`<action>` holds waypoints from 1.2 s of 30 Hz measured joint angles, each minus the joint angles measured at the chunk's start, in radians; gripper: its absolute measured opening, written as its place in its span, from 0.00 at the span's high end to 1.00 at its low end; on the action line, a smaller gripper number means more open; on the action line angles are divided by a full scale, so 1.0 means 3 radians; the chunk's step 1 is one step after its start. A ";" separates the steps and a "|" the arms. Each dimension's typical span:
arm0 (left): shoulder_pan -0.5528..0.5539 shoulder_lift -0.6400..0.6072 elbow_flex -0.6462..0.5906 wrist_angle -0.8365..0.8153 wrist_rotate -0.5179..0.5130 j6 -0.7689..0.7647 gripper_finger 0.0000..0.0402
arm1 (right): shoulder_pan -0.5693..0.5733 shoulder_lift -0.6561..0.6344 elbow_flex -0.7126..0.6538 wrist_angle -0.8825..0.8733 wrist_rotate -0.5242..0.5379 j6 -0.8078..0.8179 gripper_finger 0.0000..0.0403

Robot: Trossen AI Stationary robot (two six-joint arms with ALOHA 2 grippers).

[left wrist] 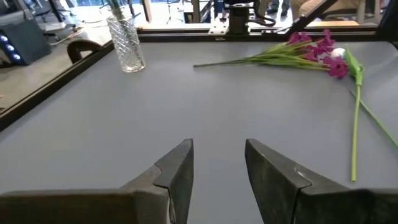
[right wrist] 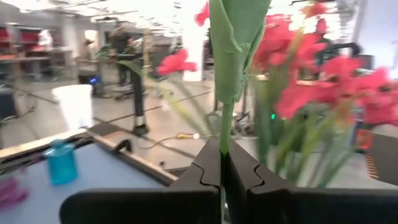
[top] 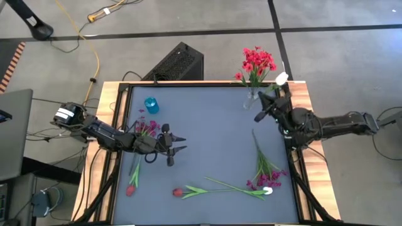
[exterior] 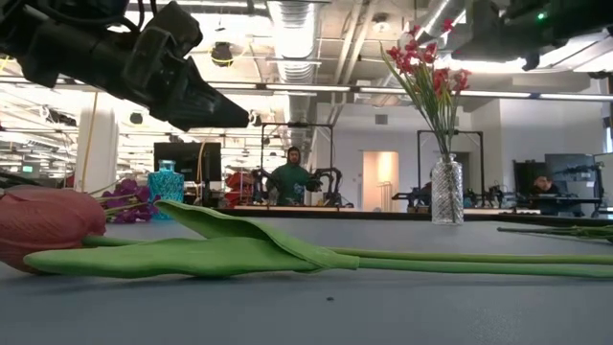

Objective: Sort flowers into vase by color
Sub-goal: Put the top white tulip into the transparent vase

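A white-bloomed flower (top: 281, 78) is pinched by its green stem in the closed right claw (top: 262, 113), just beside the clear vase (top: 252, 98) of red flowers (top: 257, 63). The left claw (top: 178, 144) hovers open over the counter (top: 207, 132), its fingers (left wrist: 177, 171) apart, near magenta blooms (top: 146, 128).

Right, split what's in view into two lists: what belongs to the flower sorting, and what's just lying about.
Part of the job:
- clear vase with red flowers
- white-bloomed flower clamped in the right gripper
- blue vase
- purple flowers beside the open left gripper
- red tulips and purple sprays on the mat

Lying about:
- black box behind the table
- yellow cable
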 joint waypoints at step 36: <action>0.0000 0.0001 -0.0001 0.0008 0.0015 0.0000 0.66 | -0.1426 0.0490 0.0003 0.0125 -0.0803 0.0327 0.94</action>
